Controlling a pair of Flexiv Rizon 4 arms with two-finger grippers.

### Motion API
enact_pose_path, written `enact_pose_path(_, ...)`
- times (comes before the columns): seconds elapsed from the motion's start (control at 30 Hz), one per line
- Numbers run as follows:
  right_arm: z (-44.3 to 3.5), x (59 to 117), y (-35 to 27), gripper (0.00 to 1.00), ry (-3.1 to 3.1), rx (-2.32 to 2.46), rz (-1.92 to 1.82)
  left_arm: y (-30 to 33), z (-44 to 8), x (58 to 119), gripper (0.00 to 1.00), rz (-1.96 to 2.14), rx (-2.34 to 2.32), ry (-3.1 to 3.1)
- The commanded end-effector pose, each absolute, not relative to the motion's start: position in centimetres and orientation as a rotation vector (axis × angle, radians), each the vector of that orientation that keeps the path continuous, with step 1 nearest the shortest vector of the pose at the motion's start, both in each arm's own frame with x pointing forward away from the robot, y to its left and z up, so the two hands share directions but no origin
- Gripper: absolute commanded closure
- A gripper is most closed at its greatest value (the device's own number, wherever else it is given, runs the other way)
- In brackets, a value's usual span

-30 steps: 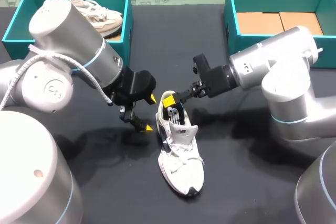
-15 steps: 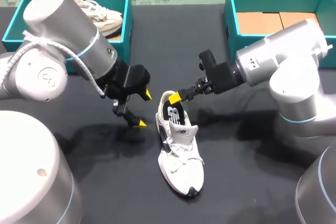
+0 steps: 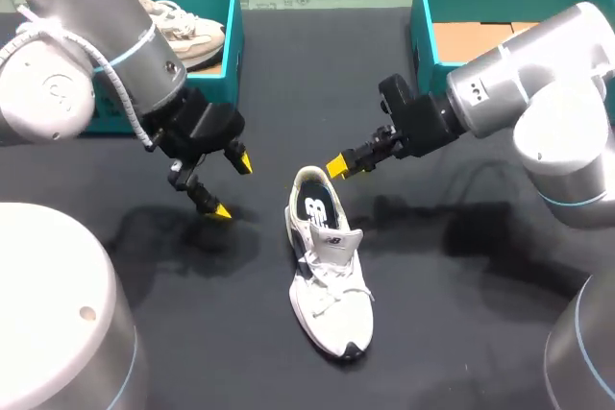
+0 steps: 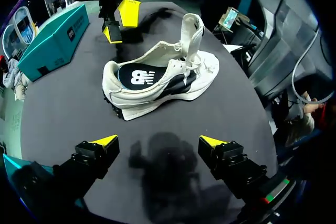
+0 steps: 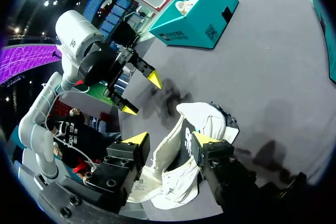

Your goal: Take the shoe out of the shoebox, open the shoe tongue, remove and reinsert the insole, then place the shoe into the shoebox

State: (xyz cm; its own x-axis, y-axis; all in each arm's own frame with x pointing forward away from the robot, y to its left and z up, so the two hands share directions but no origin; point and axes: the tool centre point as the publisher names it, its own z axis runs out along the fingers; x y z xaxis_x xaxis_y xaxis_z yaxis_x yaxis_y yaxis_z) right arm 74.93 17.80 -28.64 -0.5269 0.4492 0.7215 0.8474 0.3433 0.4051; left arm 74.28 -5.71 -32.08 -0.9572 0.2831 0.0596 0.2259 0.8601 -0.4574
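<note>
– Shoe (image 3: 327,276) first: where is it?
– On its sole in the middle of the black table (image 3: 452,314), toe toward the robot, heel toward the far edge. The tongue (image 4: 192,38) stands up, and the dark insole (image 3: 314,206) lies flat inside the opening.
– And the hands?
– The left gripper (image 3: 231,185) hangs off to the left of the heel, fingers wide apart, nothing in them. The right gripper (image 3: 338,165) hovers just past the heel rim. Its wrist view shows its fingers apart and empty too, clear of the shoe.
– So which step?
– I judge the insole stage. Whether the remove-and-reinsert is done I cannot tell. With the insole seated like that, I'd take packing as next. That calls for a firm pinch on the heel collar or a side wall, then a lift high enough to clear a box wall.
– Room to move?
– Plenty of bare tabletop around the shoe. At the far edge, the left shoebox (image 3: 233,40) holds another shoe (image 3: 183,26). The right shoebox (image 3: 421,26) shows only its cardboard floor (image 3: 471,40), so it looks the likelier target. Mind its near wall going in.
</note>
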Motion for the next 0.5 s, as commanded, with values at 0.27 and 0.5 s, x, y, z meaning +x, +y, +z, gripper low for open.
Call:
enact_pose_path(0.27,-26.6,75.2,17.1,0.46,-2.191,-1.253,-0.913,-1.7,-29.7,75.7,0.0,0.679,-0.498,-2.859)
enact_pose_path(0.5,-25.3,75.2,17.2,0.5,-2.23,-1.348,-0.814,0.5,-28.4,76.5,0.0,0.657,-0.542,-2.844)
